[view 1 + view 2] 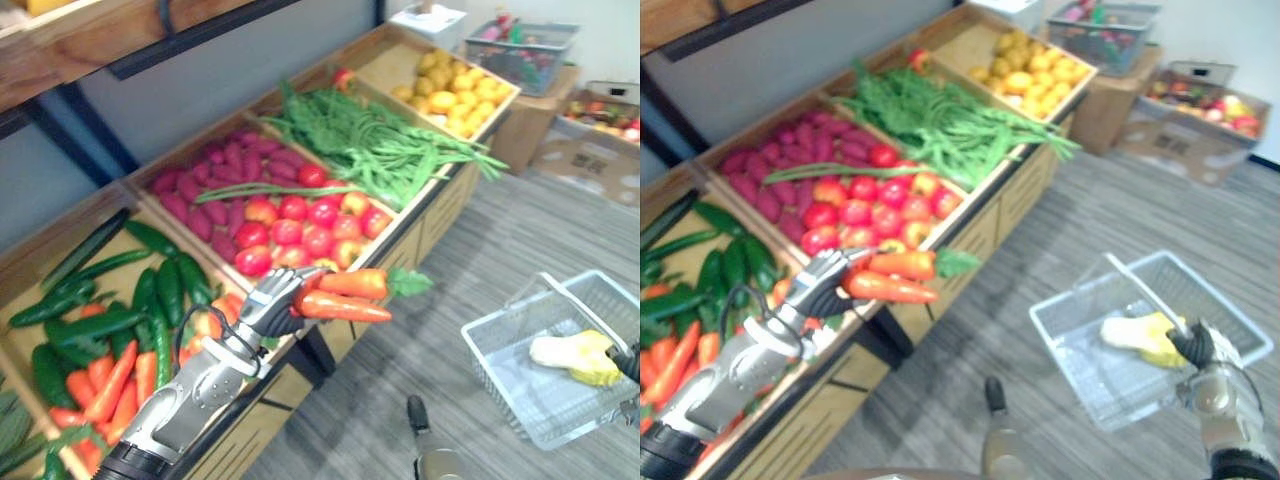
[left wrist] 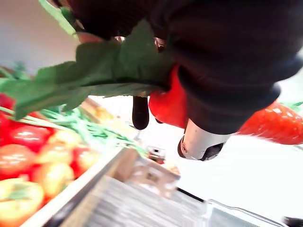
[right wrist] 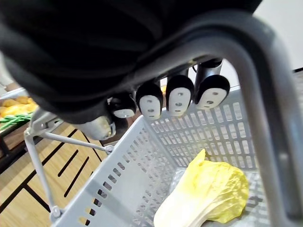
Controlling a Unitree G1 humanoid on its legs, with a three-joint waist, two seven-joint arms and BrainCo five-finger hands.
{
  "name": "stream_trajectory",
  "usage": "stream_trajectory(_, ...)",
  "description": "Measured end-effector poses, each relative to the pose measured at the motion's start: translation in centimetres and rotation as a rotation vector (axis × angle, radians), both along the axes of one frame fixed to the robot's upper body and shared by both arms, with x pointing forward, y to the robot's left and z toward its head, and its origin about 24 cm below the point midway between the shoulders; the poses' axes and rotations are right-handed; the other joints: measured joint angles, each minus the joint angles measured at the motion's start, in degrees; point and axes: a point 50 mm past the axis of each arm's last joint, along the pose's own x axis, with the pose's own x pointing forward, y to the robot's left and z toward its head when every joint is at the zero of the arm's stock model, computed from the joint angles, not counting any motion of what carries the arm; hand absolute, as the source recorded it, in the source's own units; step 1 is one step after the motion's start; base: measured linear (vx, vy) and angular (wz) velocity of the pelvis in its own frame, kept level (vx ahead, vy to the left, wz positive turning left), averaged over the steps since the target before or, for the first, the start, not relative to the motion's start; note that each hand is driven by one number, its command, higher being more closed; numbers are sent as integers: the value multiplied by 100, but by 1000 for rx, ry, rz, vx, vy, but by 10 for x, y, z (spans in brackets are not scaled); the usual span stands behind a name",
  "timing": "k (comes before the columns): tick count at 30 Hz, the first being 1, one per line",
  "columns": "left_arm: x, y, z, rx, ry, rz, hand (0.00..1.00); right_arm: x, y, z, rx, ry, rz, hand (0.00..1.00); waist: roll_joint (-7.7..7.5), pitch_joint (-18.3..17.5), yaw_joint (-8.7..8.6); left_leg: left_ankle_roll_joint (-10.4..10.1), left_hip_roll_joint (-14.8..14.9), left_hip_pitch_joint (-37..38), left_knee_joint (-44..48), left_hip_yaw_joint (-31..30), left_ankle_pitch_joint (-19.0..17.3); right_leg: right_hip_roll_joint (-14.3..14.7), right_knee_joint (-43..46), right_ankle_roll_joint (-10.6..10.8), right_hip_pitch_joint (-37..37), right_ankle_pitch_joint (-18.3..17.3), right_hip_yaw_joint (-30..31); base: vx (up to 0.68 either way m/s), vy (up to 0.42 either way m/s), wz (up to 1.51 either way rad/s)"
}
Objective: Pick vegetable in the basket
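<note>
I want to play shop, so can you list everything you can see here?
held carrots: two, orange with green tops, in the left hand
binned carrots: many, orange, nearest bin
cucumbers: many, dark green, same bin
purple vegetables: many, back of the middle bin
round fruits: many, red and yellow, front of the middle bin
green stalks: a heap, next bin
yellow fruits: many, farthest bin
basket: one, grey, above the floor
cabbage: one, pale yellow, in the basket
left hand: silver, curled round the held carrots
right hand: curled round the basket handle
</note>
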Motion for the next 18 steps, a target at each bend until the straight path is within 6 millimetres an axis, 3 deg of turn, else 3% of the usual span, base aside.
stream_trajectory(9, -9, -60, 17, -41, 12, -347, 100, 33, 46, 42, -104, -69, 370, 100, 65, -99, 16, -237, 442, 237, 665, 1183, -271, 428, 24, 6, 2, 75, 558, 29, -62, -40)
stream_trajectory(14, -18, -81, 8, -1, 65, -476, 100, 40, 79, 45, -113, -72, 566, 100, 72, -159, 28, -321, 559, 360, 766, 1683, -323, 628, 140, 6, -86, 74, 803, 20, -73, -28)
stream_trajectory(18, -24, -94, 4, 3, 93, -540, 100, 40, 83, 50, -144, -57, 612, 100, 110, -195, 9, -348, 557, 420, 787, 1840, -339, 676, 166, 8, -100, 73, 907, 14, -30, -18)
